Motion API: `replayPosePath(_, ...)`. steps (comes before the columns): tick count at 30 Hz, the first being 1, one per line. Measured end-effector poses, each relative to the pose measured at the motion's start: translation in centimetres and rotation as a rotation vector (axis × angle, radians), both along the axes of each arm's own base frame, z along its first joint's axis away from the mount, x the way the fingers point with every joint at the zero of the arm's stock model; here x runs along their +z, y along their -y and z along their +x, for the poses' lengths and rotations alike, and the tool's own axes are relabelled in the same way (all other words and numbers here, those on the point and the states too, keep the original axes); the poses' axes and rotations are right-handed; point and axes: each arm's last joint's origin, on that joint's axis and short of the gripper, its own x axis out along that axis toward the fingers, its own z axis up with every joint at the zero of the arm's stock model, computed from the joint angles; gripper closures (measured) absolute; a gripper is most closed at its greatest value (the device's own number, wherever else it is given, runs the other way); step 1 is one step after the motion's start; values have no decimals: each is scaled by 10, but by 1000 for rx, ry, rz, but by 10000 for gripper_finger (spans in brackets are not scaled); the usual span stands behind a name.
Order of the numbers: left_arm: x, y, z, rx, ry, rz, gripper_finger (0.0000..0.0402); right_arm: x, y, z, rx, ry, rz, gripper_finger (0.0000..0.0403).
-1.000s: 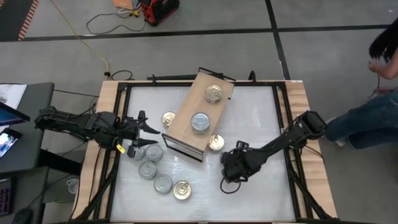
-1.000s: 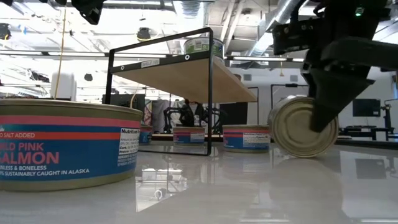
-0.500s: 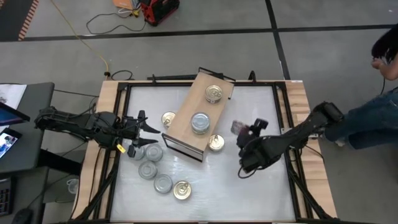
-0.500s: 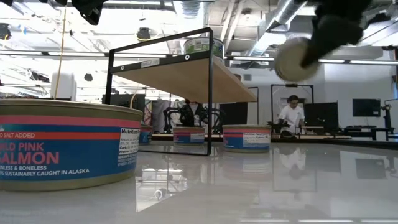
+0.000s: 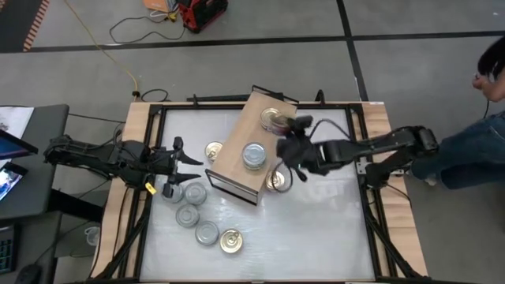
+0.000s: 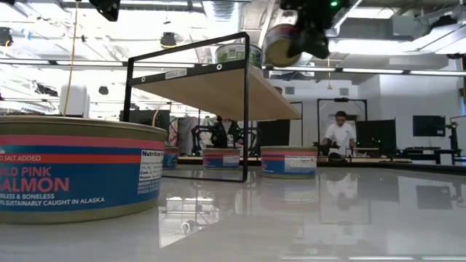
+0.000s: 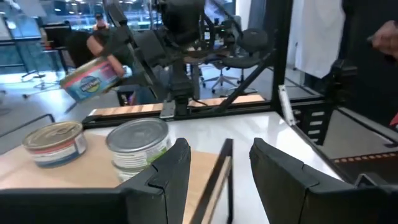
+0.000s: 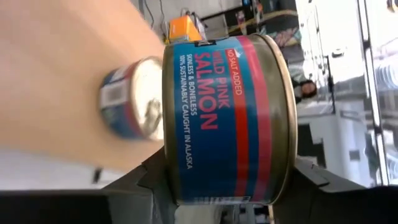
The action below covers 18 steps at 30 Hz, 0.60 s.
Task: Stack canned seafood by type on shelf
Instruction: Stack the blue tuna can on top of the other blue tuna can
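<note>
Above the flat plywood shelf [image 5: 245, 154], the right hand [image 5: 289, 143] grips a round blue-and-red-labelled salmon tin [image 8: 227, 118]; the left hand [image 5: 183, 166] waits half-open over the glossy white tabletop [image 5: 331, 229].

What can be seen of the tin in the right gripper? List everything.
The tin is a flat round can with a blue and red label reading "wild pink salmon" and a gold metal rim. The right gripper clamps it, tilted, in the air above the shelf, beside the gold-lidded tin standing there.
</note>
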Motion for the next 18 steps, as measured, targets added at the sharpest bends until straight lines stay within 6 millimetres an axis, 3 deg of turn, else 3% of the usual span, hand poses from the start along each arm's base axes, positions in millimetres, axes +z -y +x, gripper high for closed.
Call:
replayPosePath(5,0,0,0,15,0,31,241,6,32,14,53,-38,-17,172)
replayPosePath(11,0,-1,0,23,-2,73,241,-13,62,27,55,-101,10,181)
replayPosePath(18,-1,-1,0,24,-7,88,241,-22,71,31,43,-157,6,173)
